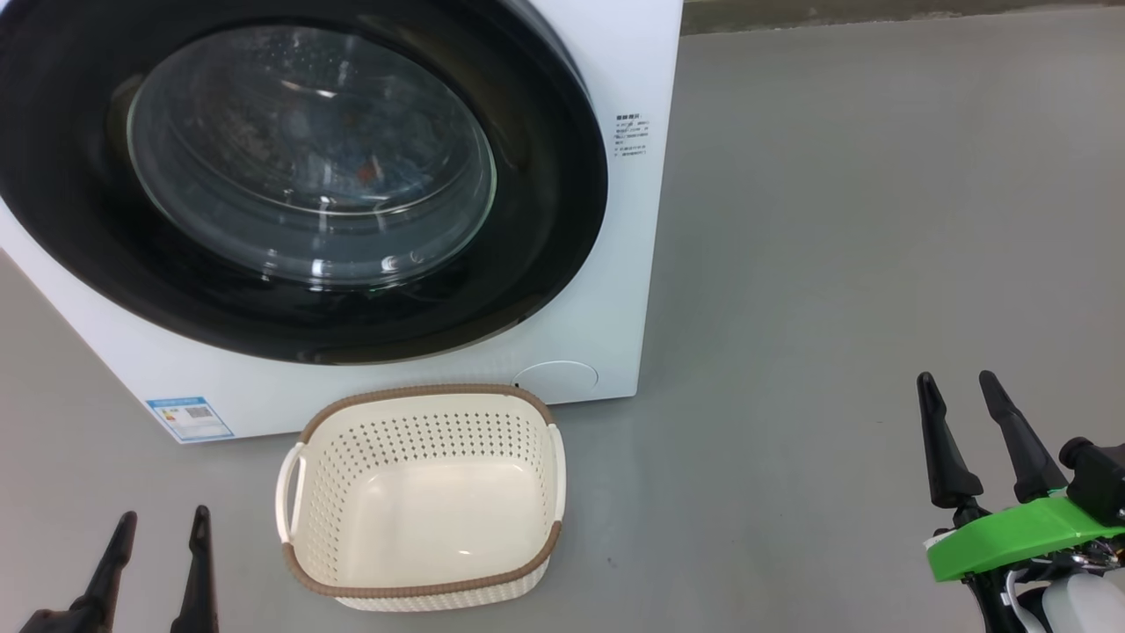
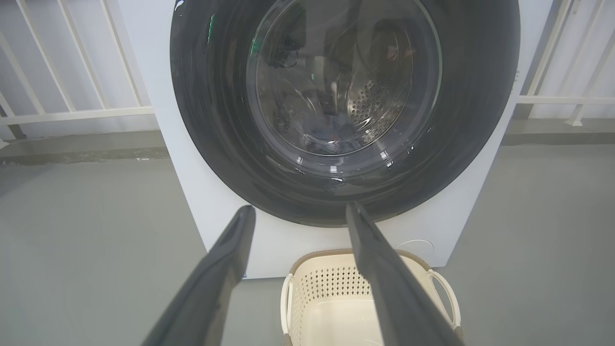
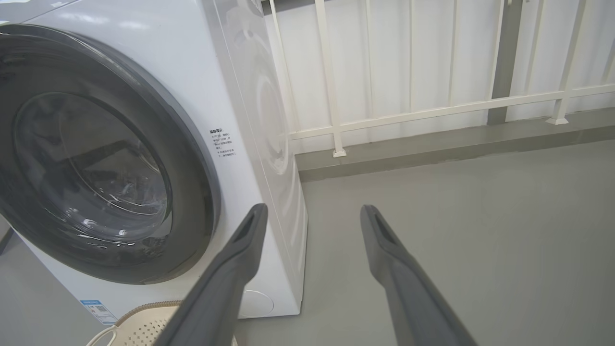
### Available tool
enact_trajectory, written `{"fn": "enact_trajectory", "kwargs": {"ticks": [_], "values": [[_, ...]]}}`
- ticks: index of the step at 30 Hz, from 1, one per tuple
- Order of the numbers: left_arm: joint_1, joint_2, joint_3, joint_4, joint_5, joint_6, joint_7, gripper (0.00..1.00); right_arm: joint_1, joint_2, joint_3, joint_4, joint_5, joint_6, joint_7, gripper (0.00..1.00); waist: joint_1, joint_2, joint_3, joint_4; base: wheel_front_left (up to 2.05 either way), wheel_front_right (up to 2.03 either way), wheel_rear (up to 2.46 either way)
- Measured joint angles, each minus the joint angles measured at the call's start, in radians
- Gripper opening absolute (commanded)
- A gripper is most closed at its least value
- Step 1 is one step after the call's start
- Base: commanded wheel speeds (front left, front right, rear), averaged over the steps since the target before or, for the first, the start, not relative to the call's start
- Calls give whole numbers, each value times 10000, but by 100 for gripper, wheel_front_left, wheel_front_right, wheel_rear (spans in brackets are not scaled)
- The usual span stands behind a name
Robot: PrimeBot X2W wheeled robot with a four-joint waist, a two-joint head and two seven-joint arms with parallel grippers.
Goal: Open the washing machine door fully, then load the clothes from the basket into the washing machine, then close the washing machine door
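The glossy black-rimmed washing machine door (image 1: 545,220) sits shut on the white washing machine (image 1: 628,290), clothes (image 1: 365,167) dim behind its bulging glass. The perforated cream basket (image 1: 422,392) stands empty just before it; smooth grey floor (image 1: 835,264) lies open rightward. Left fingers (image 1: 110,563) and right fingers (image 1: 940,448) spread apart, holding nothing.

- Smooth grey floor (image 1: 835,220), a small dark speck (image 1: 608,559) on it
- Low grey kerb (image 3: 432,154) along the floor's far edge
- White railing (image 3: 408,114) with upright bars, standing on the kerb
- Grey post (image 3: 502,62) at the railing
- White wall (image 3: 375,57) behind
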Motion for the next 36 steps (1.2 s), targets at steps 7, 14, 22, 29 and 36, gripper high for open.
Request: {"fn": "enact_trajectory", "kwargs": {"ticks": [7,14,22,29,36], "values": [[6,-10,98,-127,244,-58,0,100,2,2,-42,-59,0,0,0,100,0,0,20,-3,0,0,0],[80,-418,69,370,330,-58,13,0,256,385,29,481,-4,2,6,0,0,0,23,-2,0,0,0],[384,-922,-21,957,127,-58,104,0,836,869,130,1181,88,2,98,0,4,0,14,10,0,0,0],[384,-920,-42,951,-717,-58,282,0,835,874,36,1139,736,2,280,0,8,0,-18,53,0,0,0],[377,-922,-82,909,-1536,-58,531,0,834,918,-48,1072,1379,2,466,0,2,0,-24,93,0,0,0]]}}
